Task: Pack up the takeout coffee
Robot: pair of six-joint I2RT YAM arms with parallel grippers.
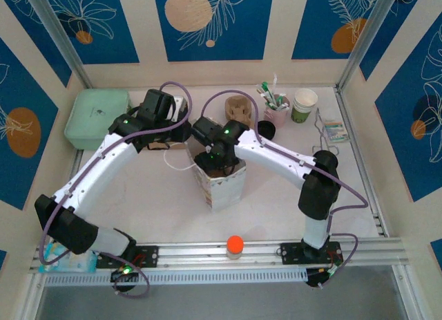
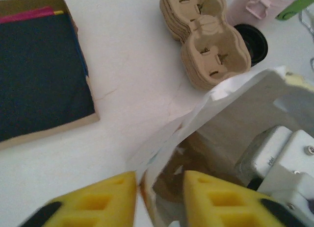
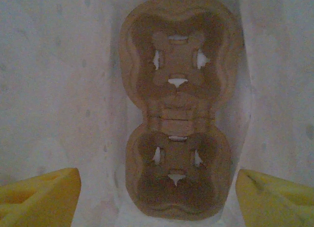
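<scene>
We see our left arm (image 1: 103, 161) and right arm (image 1: 276, 154) bend in from the bottom corners of the overhead frame, wrists close together at its centre. Our left tool (image 2: 159, 190) holds its yellow fingers (image 2: 98, 202) slightly apart. Our right tool (image 3: 157, 192) is spread wide.

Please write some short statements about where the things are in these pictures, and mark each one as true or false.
1. A brown pulp carrier lies at the bottom of the white paper bag. True.
2. The right end effector is shut on that carrier. False: its fingers stand wide apart and do not touch it.
3. The bag's rim runs between the fingers of the left end effector. True.
4. The stack of pulp carriers stands at the near rail. False: it stands at the back of the table, beside a black lid.
5. The white-and-green cup at the back right has a lid on. False: it is lidless.
</scene>
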